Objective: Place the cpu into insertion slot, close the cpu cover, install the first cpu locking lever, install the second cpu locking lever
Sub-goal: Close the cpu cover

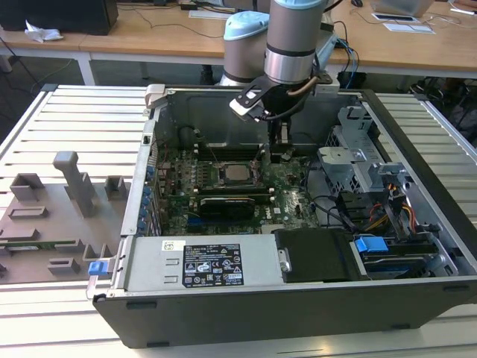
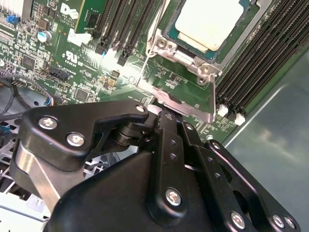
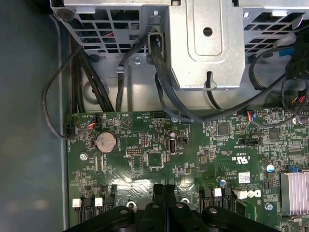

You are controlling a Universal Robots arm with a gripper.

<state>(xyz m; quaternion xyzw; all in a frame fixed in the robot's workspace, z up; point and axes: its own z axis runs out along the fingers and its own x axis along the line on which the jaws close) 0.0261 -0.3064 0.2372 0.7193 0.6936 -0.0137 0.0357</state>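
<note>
I log from my console: cpu (image 2: 207, 24), dull silver-tan metal top, smooth; cpu cover (image 2: 189, 57), bright bare metal, glossy; claw (image 2: 161, 112), matt black, with shiny screw heads (image 2: 173, 196); circuit board (image 3: 145, 159), glossy green; desk (image 1: 74, 119), pale ribbed metal.

Black-and-white label (image 1: 214, 264): on grey power supply housing (image 1: 149, 265), 6 o'clock side of computer case (image 1: 298, 317), exterior view; fine print and symbols, illegible. White silkscreen logo (image 3: 250, 194): on green motherboard (image 3: 145, 181), first wrist view. White sticker (image 3: 244, 177): just beside logo; print illegible.
</note>
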